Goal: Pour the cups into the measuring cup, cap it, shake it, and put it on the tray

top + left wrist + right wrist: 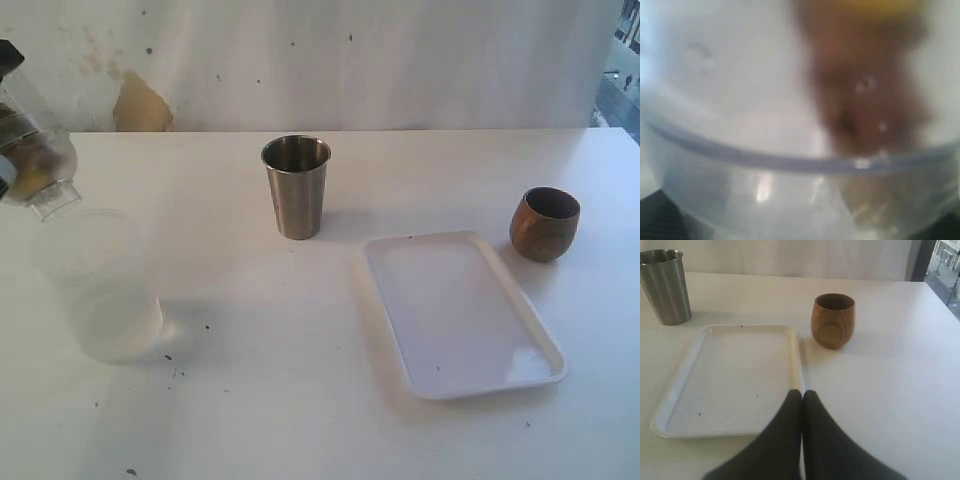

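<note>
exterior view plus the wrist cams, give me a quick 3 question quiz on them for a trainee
1. True or false: the wooden cup stands on the tray.
2. Which thing does the left gripper hold up? A wooden cup, B cap, C tray.
3. Fill in: the right gripper has its jaws ___.

Key: 1 false, it stands on the table beside the tray. 2 B. 3 shut.

No text, label, brand, number or sign can be read anywhere. Markings on the measuring cup [100, 300] are too faint to be made out, and no lettering is seen in the round mark on the wooden cup [834, 320].
</note>
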